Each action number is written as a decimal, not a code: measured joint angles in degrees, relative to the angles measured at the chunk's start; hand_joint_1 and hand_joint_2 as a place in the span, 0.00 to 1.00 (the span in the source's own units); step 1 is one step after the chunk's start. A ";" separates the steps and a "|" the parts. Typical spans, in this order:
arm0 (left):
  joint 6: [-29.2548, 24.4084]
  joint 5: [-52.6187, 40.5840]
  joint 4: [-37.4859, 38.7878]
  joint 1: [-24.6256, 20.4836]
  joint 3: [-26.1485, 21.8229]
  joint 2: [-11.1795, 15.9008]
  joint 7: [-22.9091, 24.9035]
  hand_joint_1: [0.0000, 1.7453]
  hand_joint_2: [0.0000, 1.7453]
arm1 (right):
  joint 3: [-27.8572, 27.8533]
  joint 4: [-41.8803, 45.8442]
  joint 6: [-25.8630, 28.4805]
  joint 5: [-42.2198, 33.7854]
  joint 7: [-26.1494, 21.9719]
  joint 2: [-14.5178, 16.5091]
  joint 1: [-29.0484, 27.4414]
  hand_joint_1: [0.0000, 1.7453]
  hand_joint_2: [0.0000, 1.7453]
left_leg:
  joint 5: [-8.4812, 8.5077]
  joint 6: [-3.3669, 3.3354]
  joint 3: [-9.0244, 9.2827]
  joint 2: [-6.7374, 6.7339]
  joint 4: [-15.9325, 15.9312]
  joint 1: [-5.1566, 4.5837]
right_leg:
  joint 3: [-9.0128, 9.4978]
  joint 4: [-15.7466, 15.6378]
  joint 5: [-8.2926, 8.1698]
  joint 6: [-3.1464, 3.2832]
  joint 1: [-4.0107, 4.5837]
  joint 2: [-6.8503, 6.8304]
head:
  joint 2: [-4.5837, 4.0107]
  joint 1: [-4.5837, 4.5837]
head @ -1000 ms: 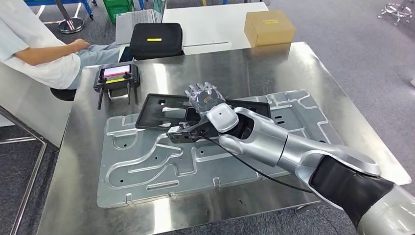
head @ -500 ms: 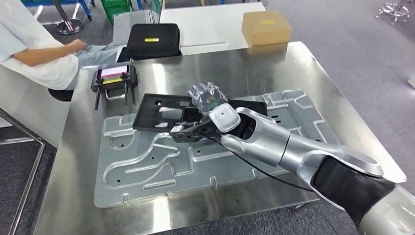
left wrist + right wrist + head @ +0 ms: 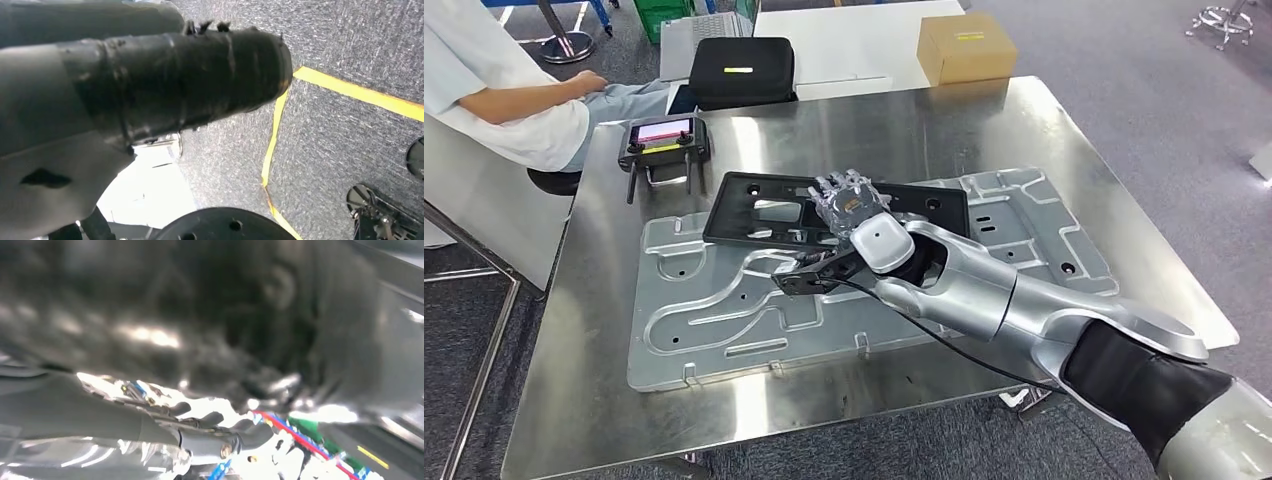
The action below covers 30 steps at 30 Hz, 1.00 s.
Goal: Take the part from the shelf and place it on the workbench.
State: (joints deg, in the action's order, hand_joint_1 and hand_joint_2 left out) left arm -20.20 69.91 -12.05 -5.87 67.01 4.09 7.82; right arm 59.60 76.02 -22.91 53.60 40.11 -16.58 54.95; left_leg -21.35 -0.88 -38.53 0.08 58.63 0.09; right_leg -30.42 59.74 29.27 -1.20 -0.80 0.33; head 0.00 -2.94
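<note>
The flat black plastic frame part lies on the ribbed silver metal panel on the steel desk. We judge placement nearly done; the right robot hand rests on it, fingers open.

Right hand rests open on black part.

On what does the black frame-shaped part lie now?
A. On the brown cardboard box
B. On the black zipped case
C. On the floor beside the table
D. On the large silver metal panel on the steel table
D: in the head view the black part lies on the large silver panel on the steel table, with the right hand on it.
</note>
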 joint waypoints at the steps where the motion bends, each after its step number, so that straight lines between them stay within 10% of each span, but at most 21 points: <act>1: 0.01 0.00 0.01 -0.02 0.00 0.00 0.01 0.00 0.00 | -0.08 0.12 -0.13 0.13 0.00 -0.02 -0.05 0.00 0.00 | 0.43 0.37 -0.13 0.04 -0.06 -0.03 | -0.33 0.03 -0.47 0.28 0.16 0.03 | 0.00 -0.02; 4: -0.02 -0.01 0.01 0.19 0.00 0.03 0.01 0.00 0.00 | -0.23 0.35 -0.63 0.37 0.00 -0.09 -0.20 0.00 0.00 | -1.05 1.32 -1.36 0.22 1.31 0.19 | -1.60 -0.56 -1.98 1.58 -0.15 -0.18 | 0.00 -0.08; 7: -0.04 0.01 -0.01 0.27 0.00 -0.05 -0.01 0.00 0.00 | -0.56 0.75 -0.80 0.48 0.00 -0.22 -0.30 0.00 0.00 | -9.21 2.03 -4.08 0.18 10.52 0.53 | -3.75 -0.69 -3.89 2.40 -0.25 -0.26 | 0.00 0.00; 9: -0.10 0.00 -0.01 0.15 0.00 -0.06 -0.02 0.00 0.00 | -0.80 1.01 -1.14 0.84 0.00 -0.44 -0.65 0.00 0.00 | -11.10 2.24 -4.26 0.17 15.51 0.61 | -5.36 -0.64 -5.05 2.34 -0.19 -0.26 | 0.00 0.00; 12: -0.17 -0.01 0.01 0.00 0.00 -0.04 0.13 0.00 0.00 | -1.61 1.81 -2.17 1.78 0.00 -1.08 -1.31 0.00 0.00 | -7.89 1.96 2.03 0.18 10.43 0.58 | -7.40 -0.55 -6.67 1.95 -0.22 -0.30 | 0.00 0.00; 14: -0.21 -0.01 0.01 -0.05 0.00 0.01 0.43 0.00 0.00 | -2.77 2.81 -3.11 2.44 0.04 -1.56 -1.38 0.00 0.00 | -7.99 1.45 7.89 0.20 2.72 0.32 | -8.21 -0.53 -7.67 1.43 -0.14 -0.31 | 0.00 -0.04; 16: -0.22 0.00 0.01 -0.06 0.00 0.09 0.65 0.00 0.00 | -3.91 3.79 -4.22 3.04 0.09 -1.98 -1.35 0.00 0.00 | -8.73 0.93 10.05 0.25 -1.17 -0.10 | -8.45 -0.86 -8.76 0.70 -0.16 -0.37 | 0.00 -0.01; 19: -0.16 0.01 0.01 -0.14 0.00 0.08 0.70 0.00 0.00 | -4.93 4.80 -5.02 3.42 0.10 -2.66 -1.43 0.00 0.00 | -6.95 -0.23 9.16 -0.03 -2.16 0.05 | -8.94 -0.51 -8.26 -0.34 -0.18 -0.26 | 0.00 -0.17; 23: -0.14 0.00 0.01 -0.15 0.00 0.06 0.61 0.00 0.00 | -5.73 5.70 -5.17 3.54 0.09 -3.32 -1.66 0.00 0.00 | -4.23 -1.43 6.48 -0.47 -2.50 0.22 | -12.09 11.75 1.67 -0.89 -0.27 -0.17 | 0.00 -0.59; 25: -0.09 0.00 0.01 -0.14 0.00 0.07 0.36 0.00 0.00 | -5.93 6.07 -5.43 3.66 0.09 -3.63 -1.99 0.00 0.00 | -3.04 -1.31 4.65 -0.47 -2.16 0.19 | -11.47 15.39 1.22 -1.13 -0.34 -0.18 | 0.00 -0.62; 27: -0.02 0.00 0.01 -0.14 0.00 0.07 0.05 0.00 0.00 | -6.27 6.58 -5.74 3.80 0.09 -3.80 -2.14 0.00 0.00 | -2.13 -0.97 2.86 -0.47 -1.46 0.21 | -7.37 11.80 -1.67 -1.17 -0.47 -0.20 | 0.00 -0.64; 30: 0.02 0.01 0.01 -0.19 0.00 0.07 -0.24 0.00 0.00 | -7.05 7.74 -6.05 4.15 0.09 -3.87 -2.10 0.00 0.00 | -1.05 -0.03 0.80 -0.41 -0.18 0.00 | -0.20 1.38 -0.52 -0.65 -0.17 -0.12 | 0.00 -0.63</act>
State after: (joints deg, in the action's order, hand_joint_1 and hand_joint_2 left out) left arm -20.18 69.91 -12.04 -6.06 67.01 4.15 7.58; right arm 52.55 83.77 -28.96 57.75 40.19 -20.46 52.85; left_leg -22.39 -0.91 -37.74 -0.34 58.45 0.09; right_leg -30.62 61.12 28.75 -1.85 -0.97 0.21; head 0.00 -3.57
